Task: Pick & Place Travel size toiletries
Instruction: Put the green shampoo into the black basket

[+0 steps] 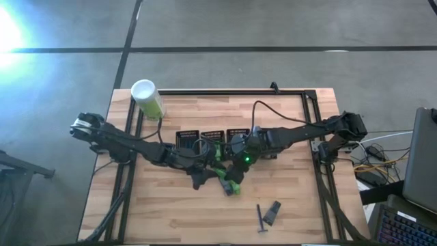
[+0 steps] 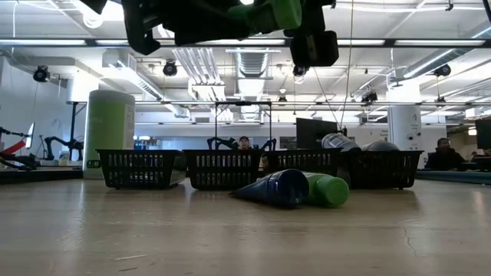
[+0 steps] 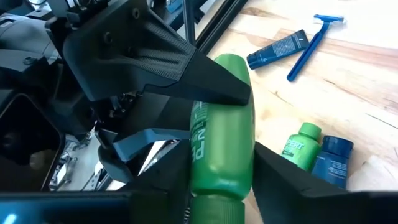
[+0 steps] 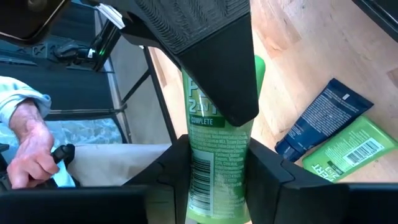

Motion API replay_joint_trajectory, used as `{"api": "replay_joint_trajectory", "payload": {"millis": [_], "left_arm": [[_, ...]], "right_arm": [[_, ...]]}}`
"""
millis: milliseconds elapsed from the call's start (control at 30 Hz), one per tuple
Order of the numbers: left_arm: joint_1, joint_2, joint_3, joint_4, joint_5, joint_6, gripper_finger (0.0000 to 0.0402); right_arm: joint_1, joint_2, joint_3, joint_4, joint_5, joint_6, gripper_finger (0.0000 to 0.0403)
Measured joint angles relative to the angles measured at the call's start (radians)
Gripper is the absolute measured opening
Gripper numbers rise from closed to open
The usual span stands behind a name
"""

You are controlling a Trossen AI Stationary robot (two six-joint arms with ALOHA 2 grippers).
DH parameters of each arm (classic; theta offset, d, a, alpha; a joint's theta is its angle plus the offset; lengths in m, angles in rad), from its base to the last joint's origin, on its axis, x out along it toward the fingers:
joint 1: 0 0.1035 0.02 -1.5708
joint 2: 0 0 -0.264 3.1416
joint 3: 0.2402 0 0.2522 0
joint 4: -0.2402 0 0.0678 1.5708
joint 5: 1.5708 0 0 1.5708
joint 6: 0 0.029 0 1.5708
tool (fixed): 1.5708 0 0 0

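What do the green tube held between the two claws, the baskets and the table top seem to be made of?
Green tube: likely soft plastic, glossy, printed label and barcode. It sits in both the left claw and the right claw. Baskets: black open mesh, plastic or coated wire; cannot tell which. Table top: pale wood, visible planks and grain.

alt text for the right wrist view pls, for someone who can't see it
A green tube stands clamped between the right gripper jaws, with the left gripper's dark finger pressed over its upper part. On the wooden table lie a dark blue tube and a green tube side by side; a person's hand shows beyond the table edge.
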Motion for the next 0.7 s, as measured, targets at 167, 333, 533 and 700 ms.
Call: {"api": "replay_joint_trajectory", "payload": {"millis": [167, 333, 533, 700], "left_arm": [[-0.001, -0.001, -0.001, -0.008, -0.021, -0.014, 0.0122], [-0.001, -0.004, -0.002, -0.050, -0.071, -0.037, 0.0119], [-0.002, -0.009, -0.007, -0.092, -0.114, -0.079, 0.0117], [-0.001, -0.008, -0.009, -0.116, -0.152, -0.101, 0.0117]], "right_arm": [[-0.005, 0.000, 0.000, 0.000, 0.000, 0.003, 0.0123], [-0.007, 0.000, 0.002, -0.006, 0.015, 0.020, 0.0168], [-0.007, -0.003, 0.014, -0.019, 0.025, 0.015, 0.0227], [-0.004, -0.029, 0.014, -0.069, 0.073, 0.005, 0.0271]]}}
